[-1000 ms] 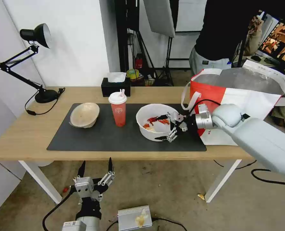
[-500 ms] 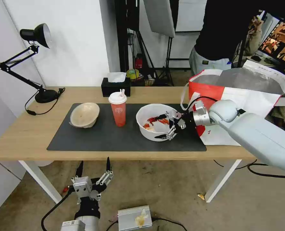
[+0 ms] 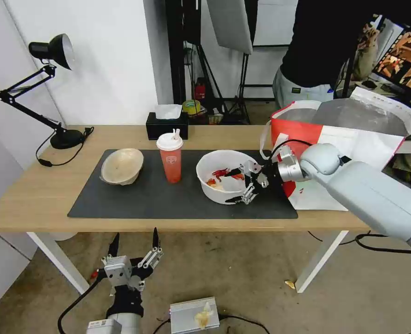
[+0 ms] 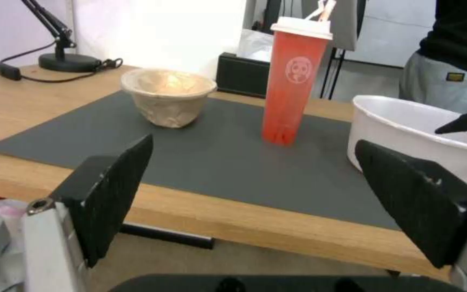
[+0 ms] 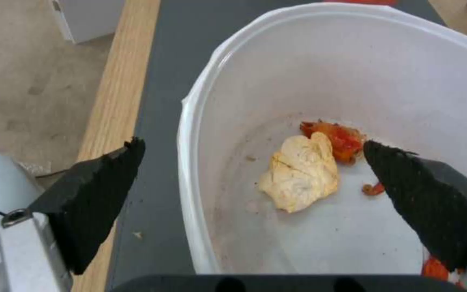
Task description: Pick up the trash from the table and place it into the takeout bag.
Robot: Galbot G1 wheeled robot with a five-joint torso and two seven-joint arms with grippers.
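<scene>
right gripper (image 3: 237, 185) edged in | fingers straddle white bowl (image 3: 219, 185) rim

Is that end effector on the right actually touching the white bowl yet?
Apart. In the right wrist view the right end effector straddles the white bowl's rim, one finger outside, one inside, with mat visible between finger and wall.
</scene>
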